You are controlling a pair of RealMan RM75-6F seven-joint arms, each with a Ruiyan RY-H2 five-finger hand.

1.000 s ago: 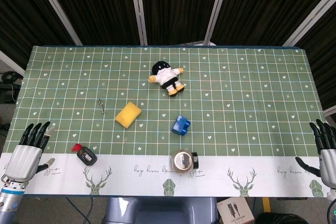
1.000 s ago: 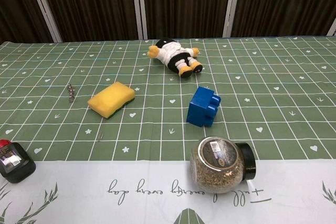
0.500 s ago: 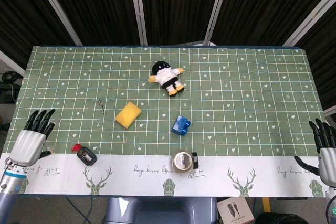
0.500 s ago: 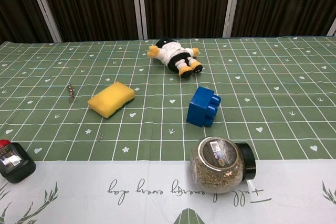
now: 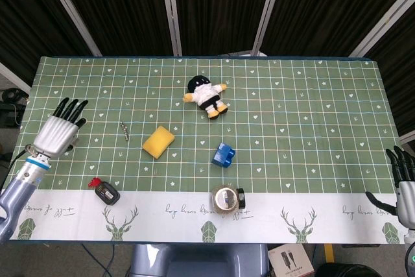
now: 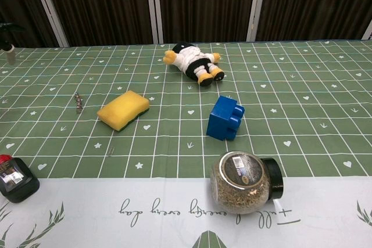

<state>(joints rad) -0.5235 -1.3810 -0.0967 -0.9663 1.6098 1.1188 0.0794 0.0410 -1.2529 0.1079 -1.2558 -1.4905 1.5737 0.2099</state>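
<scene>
My left hand [image 5: 59, 131] hovers over the left side of the green cloth with fingers spread and nothing in it; only its fingertips [image 6: 8, 34] show at the chest view's left edge. Nearest to it lies a small metal chain piece [image 5: 124, 131] [image 6: 78, 102]. My right hand [image 5: 403, 183] stays at the far right edge of the table, fingers apart, holding nothing. A yellow sponge [image 5: 159, 141] [image 6: 123, 109], a blue block [image 5: 223, 155] [image 6: 225, 118], a plush doll [image 5: 206, 95] [image 6: 193, 62] and a tipped jar of seeds [image 5: 227, 198] [image 6: 245, 182] lie between them.
A small black bottle with a red cap [image 5: 106, 191] [image 6: 15, 178] sits at the front left on the white border of the cloth [image 5: 311, 212]. Dark curtains stand behind the table's far edge [image 5: 207, 58].
My left hand has moved from the front left corner forward over the cloth, toward the chain piece. The right hand has sunk slightly lower at the right edge. Objects stayed put.
</scene>
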